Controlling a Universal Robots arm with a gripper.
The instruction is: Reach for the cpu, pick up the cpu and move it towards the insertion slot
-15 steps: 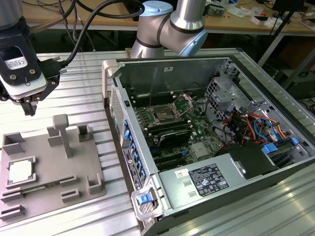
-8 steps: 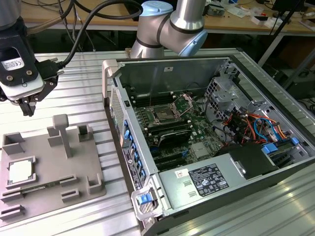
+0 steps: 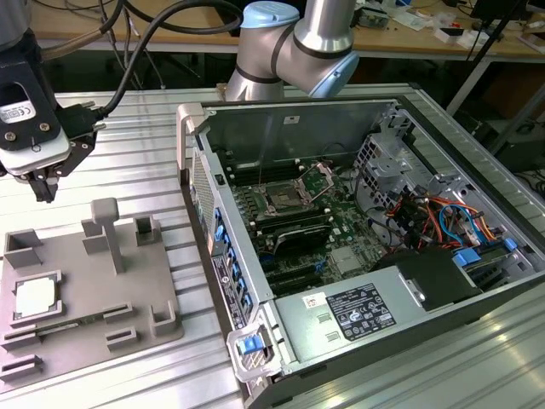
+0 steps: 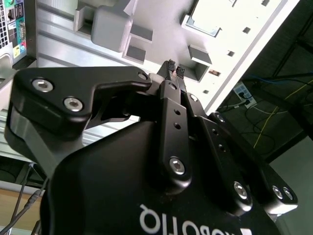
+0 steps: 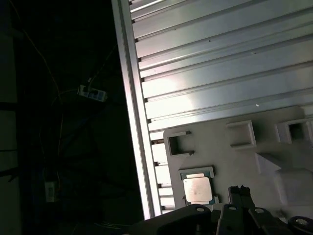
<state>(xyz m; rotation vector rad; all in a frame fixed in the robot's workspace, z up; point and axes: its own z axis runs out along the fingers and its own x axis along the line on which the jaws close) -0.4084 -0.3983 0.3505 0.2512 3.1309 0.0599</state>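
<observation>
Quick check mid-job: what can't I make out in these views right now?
The cpu: in the second wrist view, cut off by the top edge.
The slot: in the exterior view, the contacts in its dark centre are too small to see, and it is unclear whether its levers are latched.
The claw: in the exterior view, its height above the tray cannot be judged.
The tray beside the cpu: in the first wrist view, partly hidden by the claw's body.

Ribbed aluminium table (image 3: 128, 162) — wooden workbench (image 3: 77, 32) behind, dark floor (image 5: 63, 147) below
</observation>
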